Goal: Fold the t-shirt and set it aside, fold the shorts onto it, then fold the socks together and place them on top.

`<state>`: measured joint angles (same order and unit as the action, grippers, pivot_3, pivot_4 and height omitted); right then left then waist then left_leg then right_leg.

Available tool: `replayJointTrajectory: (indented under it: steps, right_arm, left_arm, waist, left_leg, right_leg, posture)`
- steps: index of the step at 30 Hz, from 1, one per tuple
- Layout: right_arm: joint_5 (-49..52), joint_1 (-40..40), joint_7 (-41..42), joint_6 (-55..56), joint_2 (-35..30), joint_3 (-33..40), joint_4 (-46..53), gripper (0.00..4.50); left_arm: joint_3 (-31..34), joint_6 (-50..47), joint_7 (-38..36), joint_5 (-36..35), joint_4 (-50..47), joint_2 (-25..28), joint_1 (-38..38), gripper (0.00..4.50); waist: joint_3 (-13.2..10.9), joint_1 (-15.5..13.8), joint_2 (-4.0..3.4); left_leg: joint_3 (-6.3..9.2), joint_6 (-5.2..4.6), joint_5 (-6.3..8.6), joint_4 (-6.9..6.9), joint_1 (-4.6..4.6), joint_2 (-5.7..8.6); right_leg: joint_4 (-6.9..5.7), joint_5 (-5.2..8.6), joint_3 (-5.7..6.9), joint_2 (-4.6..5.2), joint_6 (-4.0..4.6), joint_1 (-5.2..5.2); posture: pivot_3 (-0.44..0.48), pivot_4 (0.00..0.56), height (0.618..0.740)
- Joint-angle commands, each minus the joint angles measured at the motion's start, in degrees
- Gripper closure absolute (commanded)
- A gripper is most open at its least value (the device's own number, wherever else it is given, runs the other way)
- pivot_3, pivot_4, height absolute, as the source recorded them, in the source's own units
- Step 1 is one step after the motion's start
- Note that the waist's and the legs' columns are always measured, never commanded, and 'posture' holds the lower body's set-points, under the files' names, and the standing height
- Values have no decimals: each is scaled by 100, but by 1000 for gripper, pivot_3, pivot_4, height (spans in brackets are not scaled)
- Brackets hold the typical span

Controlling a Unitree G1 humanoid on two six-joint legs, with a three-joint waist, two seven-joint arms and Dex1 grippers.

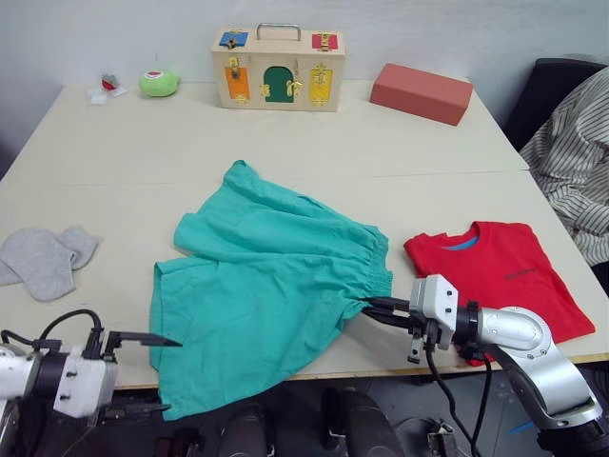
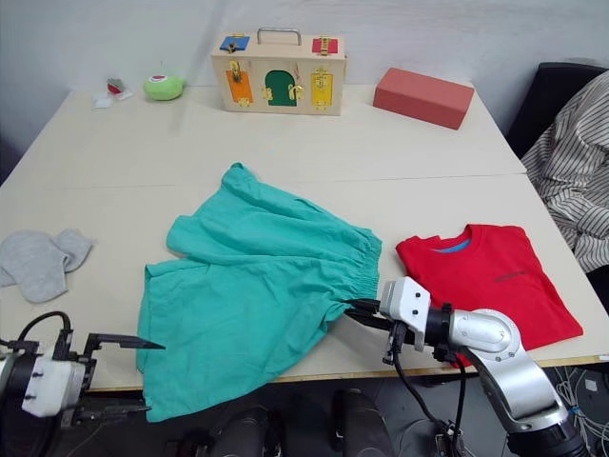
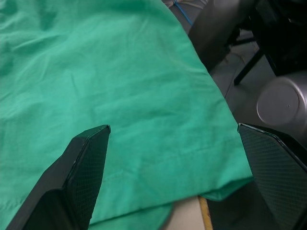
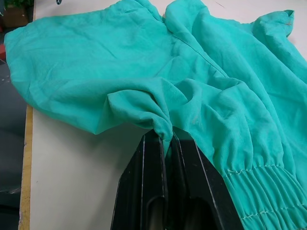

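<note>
The shorts (image 1: 271,286) lie spread in the middle of the table (image 1: 124,152), hanging over its near edge. The right gripper (image 4: 165,143) pinches their waistband corner tightly. The left gripper (image 1: 143,373), jaws wide open, straddles their near-left hem.

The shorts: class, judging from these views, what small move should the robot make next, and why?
Probably close the left gripper on the hem of the shorts. The right gripper already pinches cloth by the waistband, while the left's open fingers straddle the hem ungripped; folding likely needs both corners held.
</note>
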<state>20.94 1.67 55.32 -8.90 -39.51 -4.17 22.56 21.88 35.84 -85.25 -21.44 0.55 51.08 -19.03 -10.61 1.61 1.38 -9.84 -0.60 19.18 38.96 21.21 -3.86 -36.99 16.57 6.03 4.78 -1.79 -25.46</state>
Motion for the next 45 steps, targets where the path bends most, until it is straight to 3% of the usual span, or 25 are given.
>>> replayJointTrajectory:
  steps: [1, 5, 14, 20, 26, 29, 41, 45]
  right_arm:
    - [87, 17, 49, 41, 73, -12, 96, 4500]
    - [87, 44, 67, 53, 131, -16, 71, 4500]
    - [37, 329, 225, 117, 245, -67, -210, 4500]
    - [41, 413, 228, 95, 306, -62, -233, 4500]
    - [51, 480, 250, 55, 314, -45, -240, 4500]
    - [53, 490, 250, 48, 323, -40, -249, 4500]
    - [39, 453, 252, 29, 381, -84, -257, 4500]
    - [48, 427, 267, 4, 385, -87, -248, 4500]
  left_arm:
    - [94, 476, 170, 192, 165, 11, -153, 24]
    - [-11, 783, 273, 273, 401, 108, -163, 24]
    - [-444, 2528, 300, 514, 1638, 413, -118, 24]
    - [-713, 3479, 1175, 1164, 2344, 162, 442, 24]
    - [-1103, 3606, 1987, 1522, 2255, 76, 574, 24]
    - [-1313, 3385, 2281, 1383, 1968, 171, 510, 616]
    - [-1671, 2319, 2487, 352, 903, 853, -151, 4475]
    - [-1384, 697, 2285, -859, 333, 1056, -547, 4475]
  waist:
    - [0, -1, 0]
    - [0, -2, 0]
    - [0, 8, 0]
    - [0, 3, 0]
    - [1, 13, 1]
    - [1, 13, 1]
    - [0, 13, 0]
    - [0, 11, 0]
  left_leg:
    - [0, -5, 3, 0, 0, 0]
    - [0, -8, 4, 0, 0, 0]
    - [-2, -9, 9, -1, 0, -6]
    - [-2, -11, 11, 0, 0, -5]
    - [-3, -12, 12, -1, 0, -6]
    - [-3, -12, 12, -1, -1, -6]
    - [-4, -10, 11, -1, -3, -9]
    - [-4, -10, 11, -1, -3, -8]
  right_leg:
    - [0, 0, 0, 0, 0, 0]
    - [-1, 0, 2, 0, 0, 0]
    - [1, 2, 5, -2, 4, -1]
    - [0, 2, 6, -1, 4, 0]
    - [0, 2, 6, -1, 3, 0]
    - [-1, 2, 5, -2, 3, 0]
    - [-2, 2, 4, -4, 4, 0]
    - [-2, 2, 3, -5, 4, 0]
  posture:
    - [0, 150, 740]
    - [0, 150, 740]
    - [0, 150, 740]
    - [0, 150, 740]
    - [0, 150, 740]
    - [0, 150, 740]
    - [0, 150, 740]
    - [0, 150, 740]
